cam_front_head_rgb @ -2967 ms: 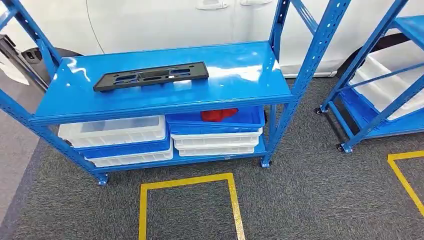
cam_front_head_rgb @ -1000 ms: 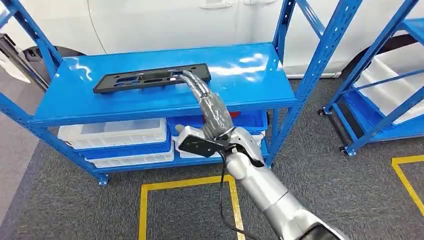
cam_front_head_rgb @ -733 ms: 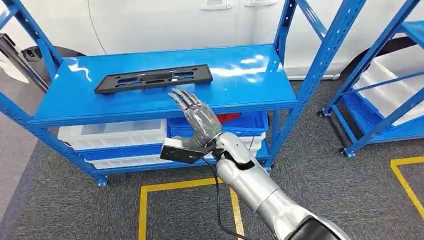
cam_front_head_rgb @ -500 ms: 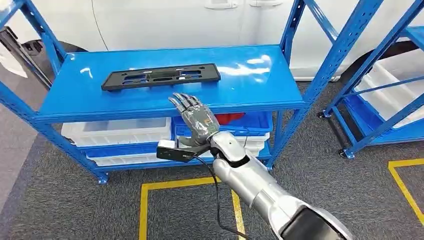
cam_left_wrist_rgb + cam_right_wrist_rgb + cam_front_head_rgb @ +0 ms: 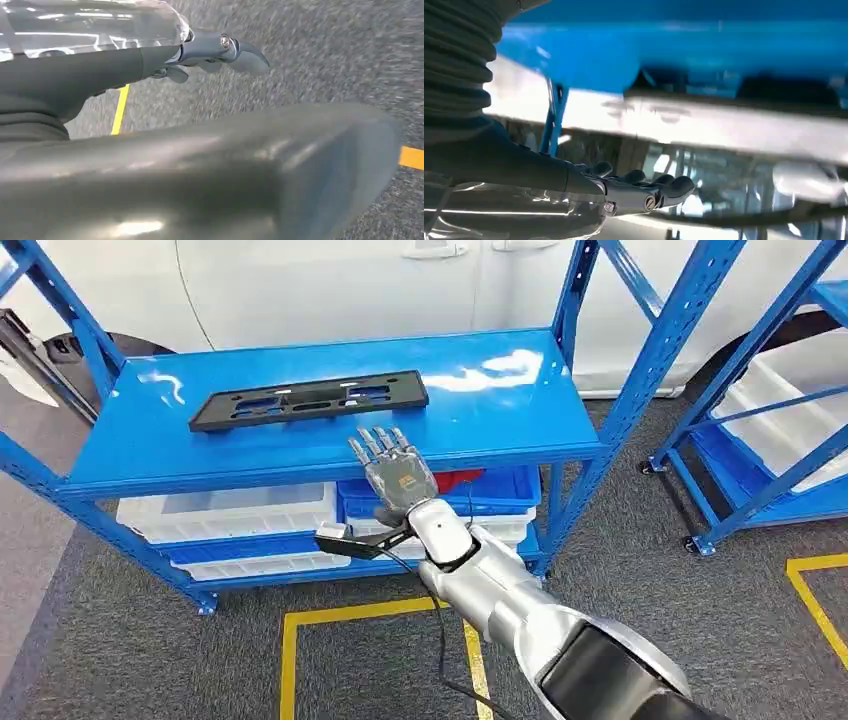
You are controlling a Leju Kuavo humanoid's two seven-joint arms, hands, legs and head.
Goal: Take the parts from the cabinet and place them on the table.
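Right hand (image 5: 398,472) raised before the shelf (image 5: 520,400) edge, fingers spread, empty, near black part (image 5: 310,399), left hand (image 5: 150,60) open, empty

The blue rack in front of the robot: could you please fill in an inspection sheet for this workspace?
Surface: top shelf of the blue rack, glossy, carrying one part.
Job's things: black plate lies flat on the shelf, untouched.
Clutter: white and blue bins stacked below; something red in a blue bin.
Hands: right hand raised, fingers apart, holding nothing, short of the plate; left hand hangs over the carpet, fingers extended, holding nothing.
Cables: black cable hangs from the right wrist.
Surroundings: grey carpet with yellow tape, white car behind, second rack to the right.
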